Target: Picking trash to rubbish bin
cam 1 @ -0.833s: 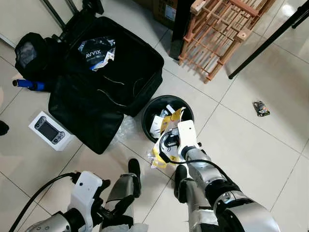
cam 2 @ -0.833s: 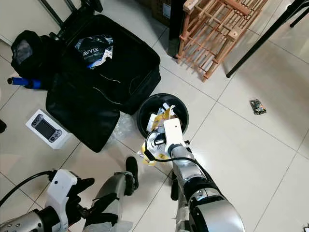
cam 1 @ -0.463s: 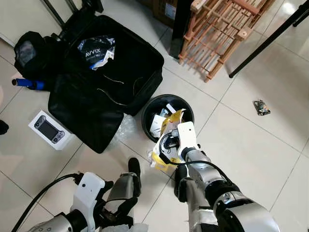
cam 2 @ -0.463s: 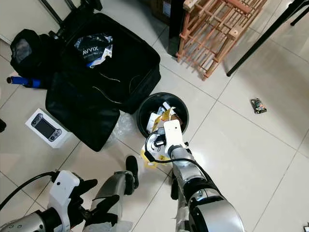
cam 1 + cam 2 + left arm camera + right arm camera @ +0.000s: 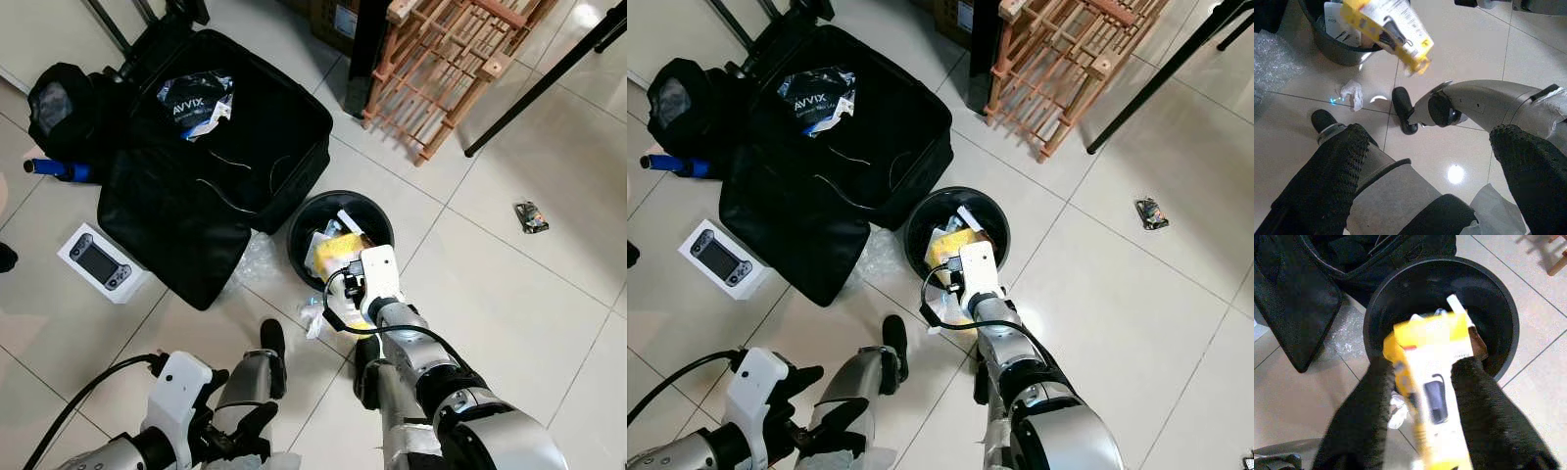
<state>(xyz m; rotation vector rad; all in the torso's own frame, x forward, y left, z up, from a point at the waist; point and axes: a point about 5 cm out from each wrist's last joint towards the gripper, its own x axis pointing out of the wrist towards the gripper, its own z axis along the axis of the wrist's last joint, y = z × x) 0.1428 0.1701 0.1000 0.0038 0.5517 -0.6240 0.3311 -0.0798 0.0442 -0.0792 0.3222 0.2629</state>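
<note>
A black round rubbish bin (image 5: 299, 220) stands on the tiled floor and holds several papers. My right gripper (image 5: 1422, 382) hangs over its near rim with its fingers (image 5: 1376, 396) apart. A yellow and white package (image 5: 343, 250) lies between them, blurred and tilted over the bin's mouth (image 5: 1388, 29). A crumpled white tissue (image 5: 312, 315) lies on the floor beside the bin, below my right wrist (image 5: 377, 284). A small dark wrapper (image 5: 529, 217) lies far to the right. My left gripper (image 5: 240, 431) hangs low at the bottom, open.
An open black suitcase (image 5: 216, 147) with a printed bag lies left of the bin, with bubble wrap (image 5: 257, 259) at its corner. A boxed game console (image 5: 98, 262) sits further left. A wooden rack (image 5: 451, 69) and a tripod leg (image 5: 544, 78) stand behind. Bare tiles lie to the right.
The yellow package hung beside the bin under my right wrist; now it has swung up over the bin's mouth, uncovering the white tissue on the floor. The left arm barely moved.
</note>
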